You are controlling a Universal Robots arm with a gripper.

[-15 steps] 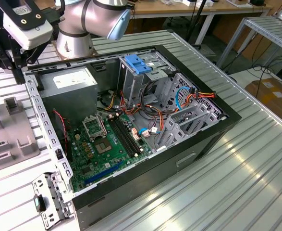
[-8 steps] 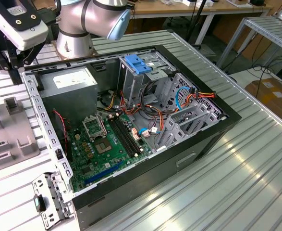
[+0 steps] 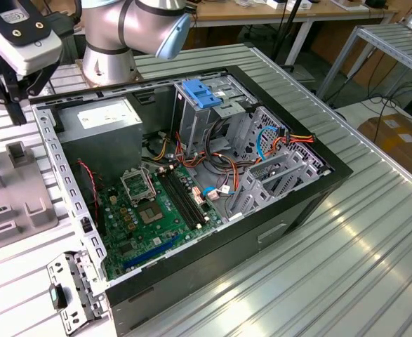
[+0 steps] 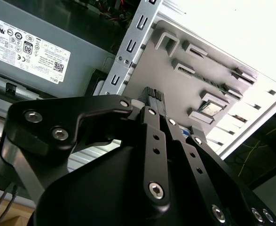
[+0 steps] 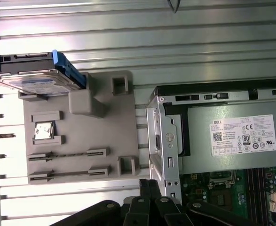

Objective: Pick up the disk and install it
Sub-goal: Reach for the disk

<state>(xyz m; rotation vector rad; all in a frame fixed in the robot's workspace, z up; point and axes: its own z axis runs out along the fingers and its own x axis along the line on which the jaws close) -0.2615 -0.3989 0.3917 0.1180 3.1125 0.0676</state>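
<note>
The disk (image 5: 34, 79) is a flat metal drive with a blue-banded white label and blue carrier edges. It rests at one corner of the grey fixture plate (image 5: 81, 136), outside the open computer case. In the first wrist view my gripper (image 5: 150, 187) hangs over the gap between the plate and the case's metal corner, well away from the disk. In the second wrist view my gripper (image 4: 153, 96) has its black fingertips pressed together with nothing between them. In the exterior view my gripper (image 3: 10, 105) is at that view's upper left, above the plate (image 3: 23, 210).
The open case (image 3: 311, 203) lies on a ribbed metal table (image 3: 374, 253). Inside are a grey power-supply box (image 5: 236, 136), a green motherboard (image 3: 149, 210), loose cables and a tall drive cage topped by a blue bracket (image 3: 204, 93). A small square chip (image 5: 43, 131) sits on the plate.
</note>
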